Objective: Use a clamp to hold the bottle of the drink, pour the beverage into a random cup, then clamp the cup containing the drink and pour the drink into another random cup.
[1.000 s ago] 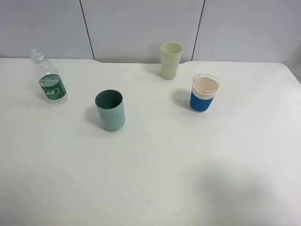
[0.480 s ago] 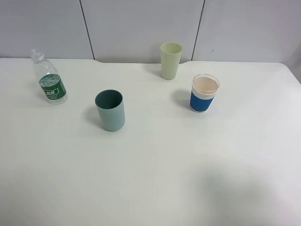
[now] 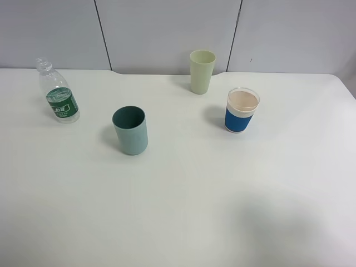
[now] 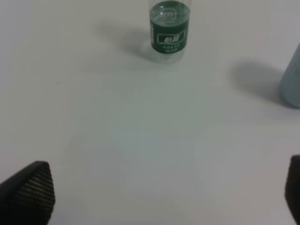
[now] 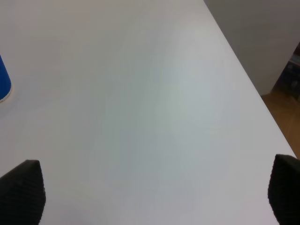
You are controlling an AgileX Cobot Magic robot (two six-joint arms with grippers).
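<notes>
- The white table [image 3: 183,211] fills the high view; nothing stands on its near half, and the four vessels sit well apart from each other across the far half, which I judge is meant to leave a gripper room around each one
- The teal tumbler [image 3: 130,131] stands upright nearest the middle, left of centre; its dark inside shows no liquid that I can make out; it is the closest cup to the bottle, so probably the first one to pour into
- The blue-and-white cup [image 3: 242,110] stands upright on the right; it too may be poured into
- The pale yellow-green tumbler [image 3: 201,72] stands upright at the far edge near the wall, apart from the teal one; it may serve for the second pour
- The bottle [image 3: 57,93] stands upright at the far left with no cap that I can see, so it looks ready to pour once lifted; the left wrist view faces it straight across bare table
- The left gripper [image 4: 154,197] has its fingertips spread wide at the frame's corners, holding nothing; it is lined up toward the bottle yet well short of it
- The right gripper [image 5: 154,192] is likewise spread and empty over bare table near the blue cup's side; no step of the task is begun
</notes>
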